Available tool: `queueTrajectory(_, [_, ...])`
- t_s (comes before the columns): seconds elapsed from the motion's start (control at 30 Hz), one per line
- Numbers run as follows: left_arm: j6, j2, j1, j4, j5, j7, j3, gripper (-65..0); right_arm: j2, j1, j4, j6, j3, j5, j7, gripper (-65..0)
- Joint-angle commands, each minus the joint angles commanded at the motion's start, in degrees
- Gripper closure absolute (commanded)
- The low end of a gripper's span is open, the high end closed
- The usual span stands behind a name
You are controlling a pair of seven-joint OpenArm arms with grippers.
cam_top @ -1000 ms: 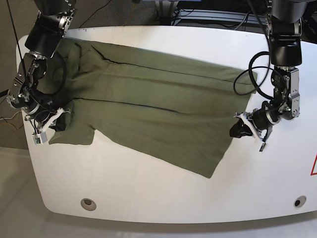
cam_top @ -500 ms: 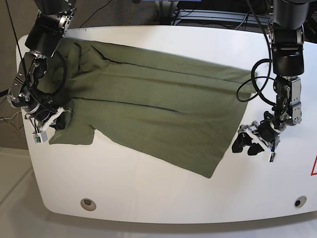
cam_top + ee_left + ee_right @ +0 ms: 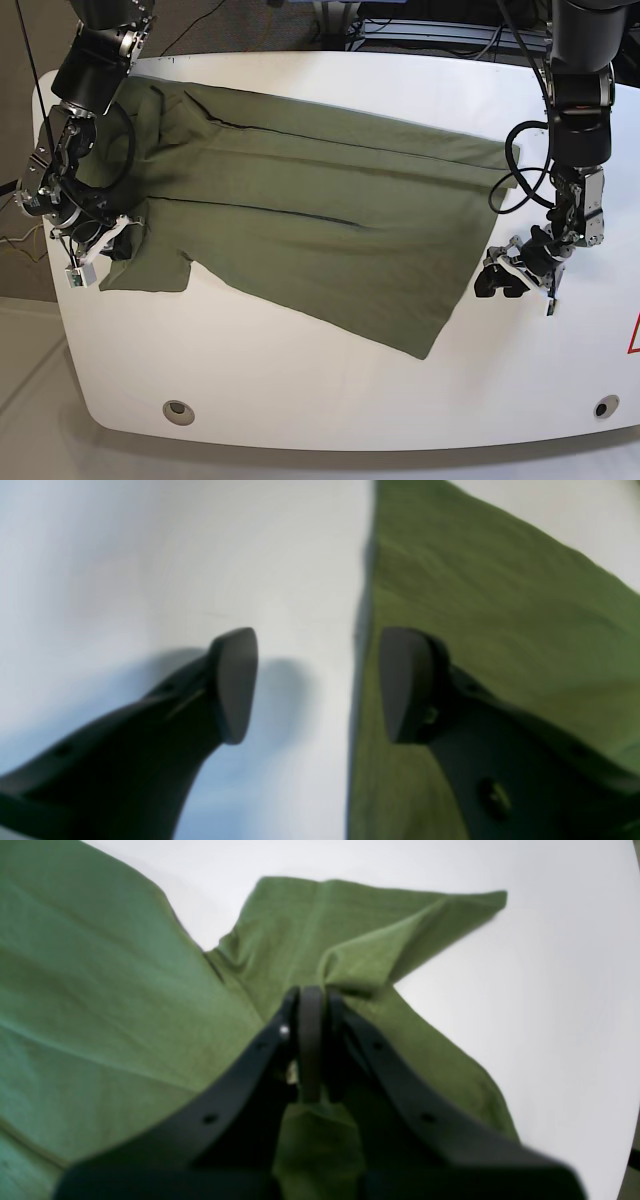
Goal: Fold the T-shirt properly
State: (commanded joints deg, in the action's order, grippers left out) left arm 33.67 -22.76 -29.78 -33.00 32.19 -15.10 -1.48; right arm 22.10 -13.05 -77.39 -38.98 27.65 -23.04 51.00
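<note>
T-shirt [image 3: 300, 210] lies spread on the table [image 3: 330, 400], its hem edge just at 9 o'clock of the left tool [image 3: 503, 282]. Left tool: fingers [image 3: 235, 680] wide apart, empty, straddling the shirt's edge in the left wrist view. Right tool [image 3: 115, 243]: clamped together on a raised fold of sleeve. Since half a second ago, the left tool has risen slightly toward 12 o'clock; the shirt is unchanged.

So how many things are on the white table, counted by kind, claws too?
Green T-shirt: 1
Black robot claws: 2, the left claw open beside the shirt's edge, the right claw pinching the sleeve
White table: 1
Total: 4
</note>
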Motion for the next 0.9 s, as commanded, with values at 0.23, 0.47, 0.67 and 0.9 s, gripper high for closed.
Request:
queueTrajectory(0.23, [-4.3, -1.3, -2.1, 4.8, 0.3, -0.7, -0.1, -51.6, 0.0, 0.2, 0.0, -0.03, 0.1, -0.1, 0.1, 0.0])
queueTrajectory(0.47, [-5.5, -1.4, -2.1, 3.9, 1.7, -2.5, 0.1, -55.0, -0.1, 0.2, -0.1, -0.37, 0.0, -0.3, 0.3, 0.0])
queueTrajectory(0.67, [-2.5, -1.0, -1.0, 1.4, 3.7, -3.5, -0.1, -45.0, -0.1, 0.3, 0.1, -0.18, -0.1, -0.1, 0.4, 0.0])
queueTrajectory(0.9, [-1.9, 2.6, 3.4, 1.8, 4.4, -4.0, 0.1, -43.9, -6.2, 1.6, 1.2, 0.08, -0.8, 0.4, 1.1, -0.9])
